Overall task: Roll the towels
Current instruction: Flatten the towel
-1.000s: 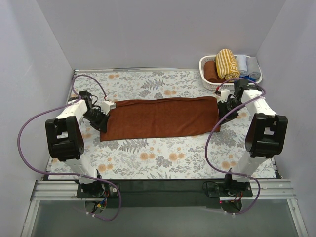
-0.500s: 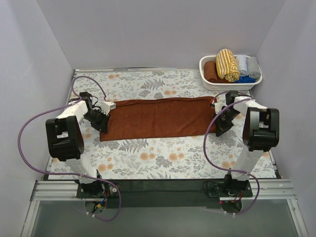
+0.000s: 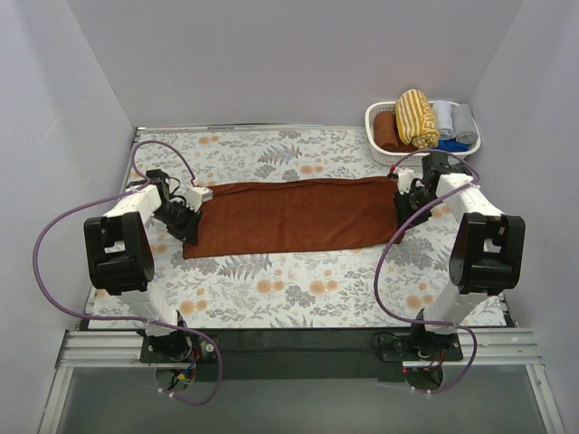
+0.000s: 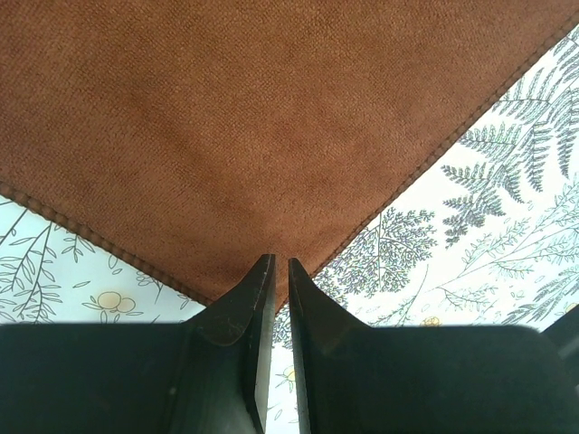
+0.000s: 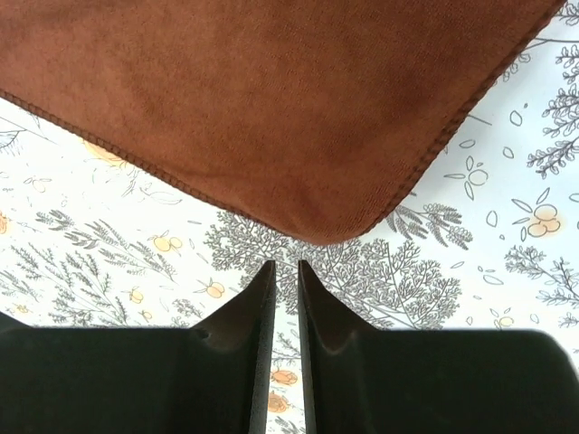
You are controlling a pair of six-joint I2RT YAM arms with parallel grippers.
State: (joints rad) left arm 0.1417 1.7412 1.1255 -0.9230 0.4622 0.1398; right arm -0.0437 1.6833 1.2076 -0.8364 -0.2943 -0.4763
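Rust-brown towel [image 3: 294,215] flat on the tabletop [image 3: 298,289]: left end effector [image 4: 278,262] nearly closed at its corner, right end effector [image 5: 286,264] slightly open, empty, just clear. Even corner pinches should keep the roll straight.

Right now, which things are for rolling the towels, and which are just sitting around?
For the job:
- rust-brown towel, spread flat on the table
- yellow striped towel, already rolled, in the basket

Just lying about:
- white basket
- blue roll
- grey rolls
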